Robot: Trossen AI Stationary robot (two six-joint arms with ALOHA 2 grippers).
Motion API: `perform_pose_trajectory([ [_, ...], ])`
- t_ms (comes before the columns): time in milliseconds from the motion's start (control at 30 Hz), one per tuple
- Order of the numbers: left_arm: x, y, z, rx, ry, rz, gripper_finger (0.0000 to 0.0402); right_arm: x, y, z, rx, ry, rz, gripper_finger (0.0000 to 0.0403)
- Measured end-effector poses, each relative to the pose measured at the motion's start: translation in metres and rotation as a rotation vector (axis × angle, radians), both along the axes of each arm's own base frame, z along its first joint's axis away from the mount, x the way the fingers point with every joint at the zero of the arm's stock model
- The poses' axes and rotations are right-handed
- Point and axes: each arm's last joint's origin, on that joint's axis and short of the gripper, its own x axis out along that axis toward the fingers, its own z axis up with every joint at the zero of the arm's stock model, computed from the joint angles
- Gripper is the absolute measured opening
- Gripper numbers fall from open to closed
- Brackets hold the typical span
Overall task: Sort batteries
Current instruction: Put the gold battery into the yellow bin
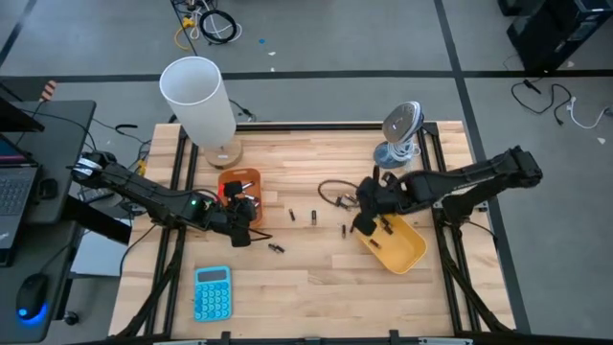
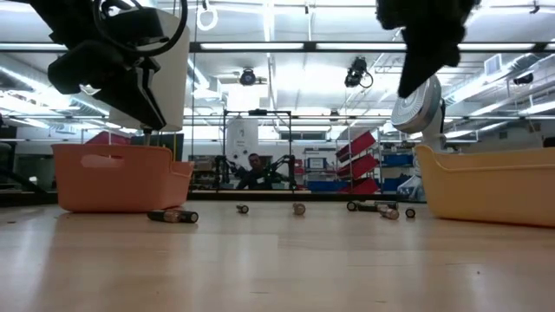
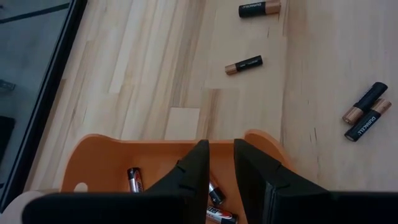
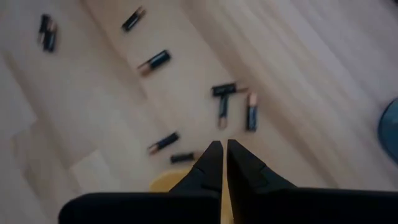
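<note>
Several slim black-and-copper batteries (image 3: 243, 65) lie scattered on your pale wood-plank table (image 1: 306, 278), more inside the orange plastic tray (image 1: 239, 179) under your left gripper (image 3: 219, 171), fingers parted and empty, while your right gripper (image 4: 224, 163), pinched shut on nothing, hovers over the yellow tray (image 1: 407, 251).

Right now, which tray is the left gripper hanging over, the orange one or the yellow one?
The orange tray. The left gripper hangs over it, above the batteries already inside. The yellow tray lies on the table's other side, under the right gripper.
</note>
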Motion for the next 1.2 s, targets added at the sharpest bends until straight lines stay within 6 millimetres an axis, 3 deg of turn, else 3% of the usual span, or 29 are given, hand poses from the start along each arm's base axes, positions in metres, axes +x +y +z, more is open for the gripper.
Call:
perform_pose_trajectory([
  [233, 0.000, 0.000, 0.000, -0.001, -0.004, 0.000, 0.0076, 0.010, -0.034, 0.002, 0.008, -0.043, -0.035, 0.0007],
  [500, 0.001, 0.000, 0.000, -0.003, -0.008, 0.000, 0.0076, 0.022, -0.059, 0.004, 0.009, -0.115, -0.046, 0.0010],
  [1200, 0.002, -0.001, 0.001, -0.007, -0.021, 0.000, 0.0076, 0.058, -0.082, -0.067, 0.088, 0.132, -0.080, 0.0039],
])
